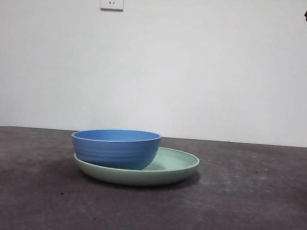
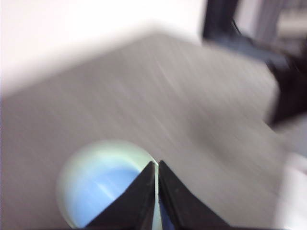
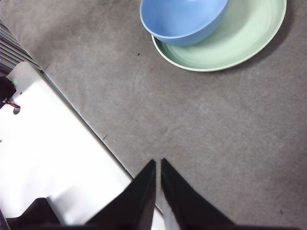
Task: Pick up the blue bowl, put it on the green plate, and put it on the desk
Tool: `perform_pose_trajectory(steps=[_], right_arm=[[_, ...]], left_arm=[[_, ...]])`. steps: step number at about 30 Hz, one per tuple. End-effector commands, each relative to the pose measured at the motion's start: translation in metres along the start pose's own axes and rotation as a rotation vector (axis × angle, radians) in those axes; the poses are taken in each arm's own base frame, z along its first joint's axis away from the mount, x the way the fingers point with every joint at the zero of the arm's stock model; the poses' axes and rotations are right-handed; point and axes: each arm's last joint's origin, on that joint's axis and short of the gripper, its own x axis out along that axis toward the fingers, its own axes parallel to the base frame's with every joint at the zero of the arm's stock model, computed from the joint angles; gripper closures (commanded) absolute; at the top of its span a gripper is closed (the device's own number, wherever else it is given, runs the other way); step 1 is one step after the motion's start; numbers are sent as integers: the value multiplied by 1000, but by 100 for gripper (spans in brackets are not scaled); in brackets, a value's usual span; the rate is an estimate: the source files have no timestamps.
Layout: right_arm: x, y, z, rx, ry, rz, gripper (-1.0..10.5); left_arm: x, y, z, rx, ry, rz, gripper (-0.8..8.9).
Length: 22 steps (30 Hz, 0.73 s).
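The blue bowl (image 3: 183, 20) sits off-centre in the green plate (image 3: 240, 40), well apart from the closed right end effector (image 3: 158, 165).

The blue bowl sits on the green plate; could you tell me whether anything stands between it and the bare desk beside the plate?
Nothing visible does. The blue bowl rests toward one side of the green plate, and the desk around them shows no other object. Neither gripper is near the bowl.

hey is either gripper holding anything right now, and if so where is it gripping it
Nothing is held. The blue bowl sits on the green plate, off-centre, with no gripper touching it. The left gripper and right gripper are both shut on nothing.
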Motion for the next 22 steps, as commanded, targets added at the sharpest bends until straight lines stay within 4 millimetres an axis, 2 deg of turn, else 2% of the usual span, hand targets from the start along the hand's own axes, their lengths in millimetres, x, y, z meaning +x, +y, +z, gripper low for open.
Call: perform_pose_trajectory(steps=[1,3,6,11,17,22], right_arm=[[-2,2,4,-23,-15,8,934],[-2,2,4,-23,-14,8,934],[-2,2,4,-22,-14,8,934],[-2,2,4,-22,-14,8,934],[-2,2,4,-22,-14,8,934],[-2,2,4,-22,-14,8,934]], left_arm=[[-16,3,4,177,-188,193,804],[-26,3,-5,203,-259,371,804],[-36,3,-28,204,-293,600,804],[-39,3,-78,143,-259,819,804],[-29,5,-133,57,-217,855,804],[-21,6,-166,1,-173,847,804]])
